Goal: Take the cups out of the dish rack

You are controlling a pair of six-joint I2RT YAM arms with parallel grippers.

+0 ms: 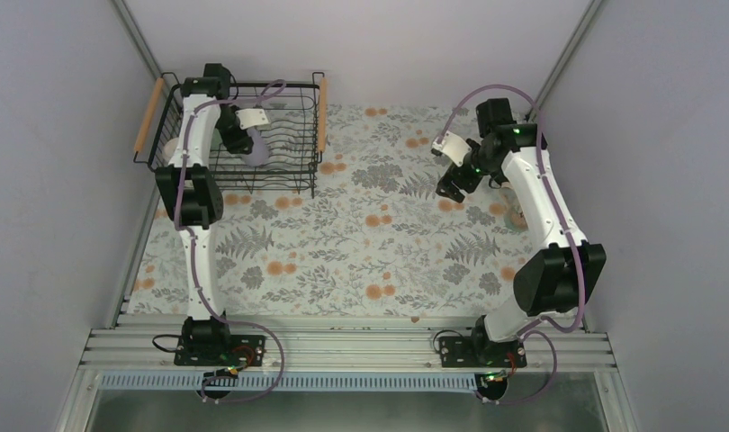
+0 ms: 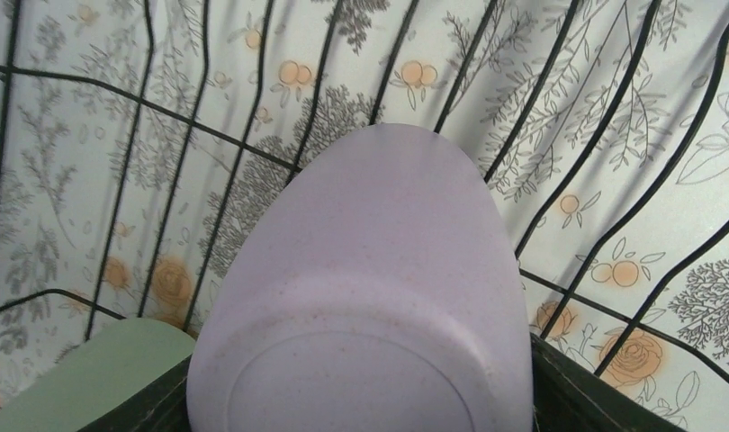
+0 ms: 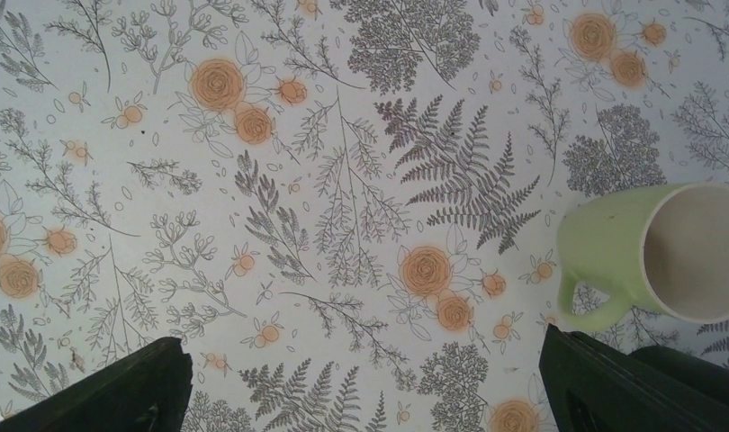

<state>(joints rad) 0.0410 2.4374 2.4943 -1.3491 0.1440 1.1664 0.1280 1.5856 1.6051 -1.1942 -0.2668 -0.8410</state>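
1 lavender cup (image 2: 370,297), base toward left fingers (image 2: 604,409)

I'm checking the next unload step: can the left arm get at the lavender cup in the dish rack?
Likely yes: the left end effector is inside the dish rack, apparently shut on the lavender cup.

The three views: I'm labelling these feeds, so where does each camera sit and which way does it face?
Top external: fixed above and behind the bases, looking down on the table; left arm and right arm show whole, rack far left.
Left wrist: on the left arm, inside the rack, facing down at the lavender cup held between its fingers.
Right wrist: on the right arm, facing down at the table and a green mug; both fingers show, apart.
Shared: top external and left wrist both show the lavender cup.
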